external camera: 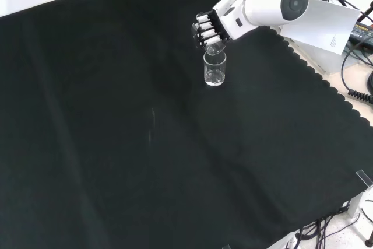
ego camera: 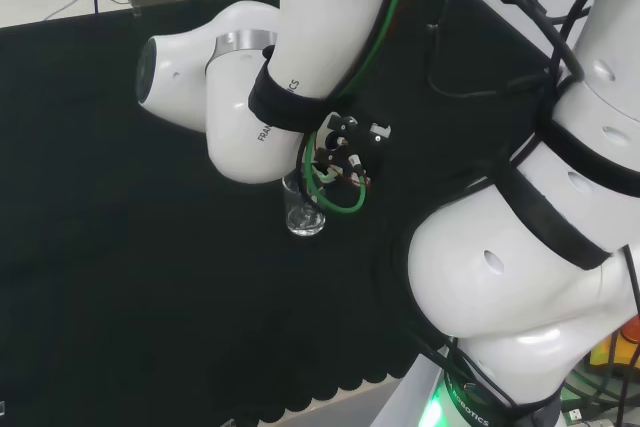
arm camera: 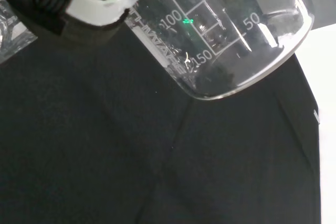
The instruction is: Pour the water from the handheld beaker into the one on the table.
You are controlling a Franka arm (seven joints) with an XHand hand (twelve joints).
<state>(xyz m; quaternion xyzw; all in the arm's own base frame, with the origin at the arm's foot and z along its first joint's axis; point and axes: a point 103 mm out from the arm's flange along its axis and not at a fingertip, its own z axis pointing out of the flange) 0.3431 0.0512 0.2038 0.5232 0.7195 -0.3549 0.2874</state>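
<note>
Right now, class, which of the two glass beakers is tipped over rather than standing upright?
The handheld beaker, tilted in the hand with its mouth down over the other; the table beaker stands upright on the black cloth.

held beaker (arm camera: 220, 35) cut off, water level unclear

Print on the glass and on the arm

In the wrist view the handheld beaker (arm camera: 226, 35) carries a white printed scale: short graduation lines with numerals beside them, and a line of white lettering running up its wall next to the scale. In the head view dark lettering runs along the arm's white link (ego camera: 262, 119), partly under a black strap. In the front view a small dark mark sits on the white cover (external camera: 333, 41) beyond the cloth's far right corner, too small to read.
</note>
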